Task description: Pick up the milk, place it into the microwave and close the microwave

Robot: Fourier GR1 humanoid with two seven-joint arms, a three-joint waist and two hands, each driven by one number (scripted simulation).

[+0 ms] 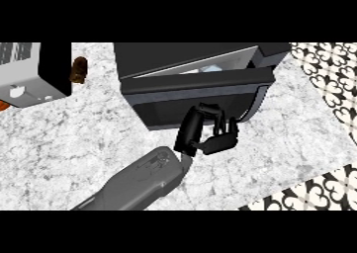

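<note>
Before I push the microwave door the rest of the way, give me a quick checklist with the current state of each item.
1. Milk inside the microwave: cannot tell; something pale shows through the gap, not identifiable.
2. Door shut: not ok; a gap shows along its top edge.
3. Left hand at the door: ok; it sits at the door's front face, though actual contact cannot be told.
4. Left hand free of objects: ok; nothing visible in it.
5. Right hand clear of the door: cannot tell; not in view.
6. Toaster out of the door's way: ok; it stands apart, left.
</note>
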